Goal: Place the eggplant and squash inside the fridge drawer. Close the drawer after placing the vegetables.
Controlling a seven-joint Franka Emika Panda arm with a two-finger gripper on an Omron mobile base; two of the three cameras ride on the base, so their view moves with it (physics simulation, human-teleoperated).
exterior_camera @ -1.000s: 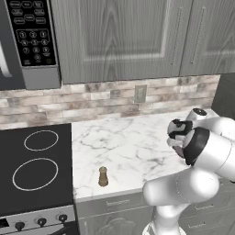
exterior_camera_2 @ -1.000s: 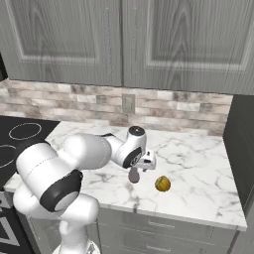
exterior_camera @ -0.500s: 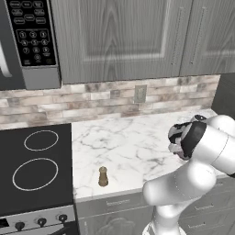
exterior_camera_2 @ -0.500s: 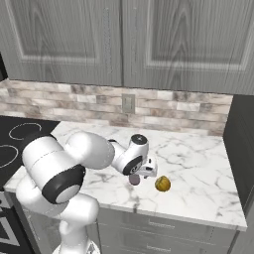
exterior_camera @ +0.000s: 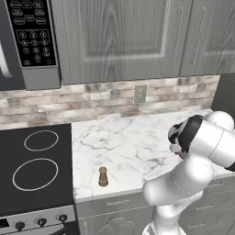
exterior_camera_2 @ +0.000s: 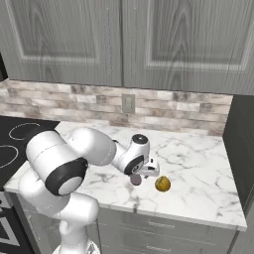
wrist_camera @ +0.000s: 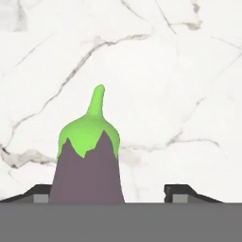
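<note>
Left base view: my arm [exterior_camera: 193, 170] bends up from the lower right, its hand turned down over the right part of the marble counter [exterior_camera: 133, 147]. A brown pepper mill [exterior_camera: 103, 176] stands upright near the counter's front edge, just right of the black stove [exterior_camera: 34, 170]. A microwave [exterior_camera: 27, 41] hangs at the upper left beside grey cabinets [exterior_camera: 124, 36].

Right base view: my gripper [exterior_camera_2: 139, 177] is down at the counter, over the eggplant [exterior_camera_2: 135, 179], which shows as a dark purple shape under the hand. A yellow-brown squash [exterior_camera_2: 162, 184] sits on the marble just beside it, toward the right, apart from the hand.

Hand view: the eggplant [wrist_camera: 88, 163] lies on the marble with its green cap and stem pointing away from me. It is between the two finger tips [wrist_camera: 182, 193], hard against the left one, with clear marble showing between it and the right one. The jaws stand apart; I cannot tell whether they grip it.
</note>
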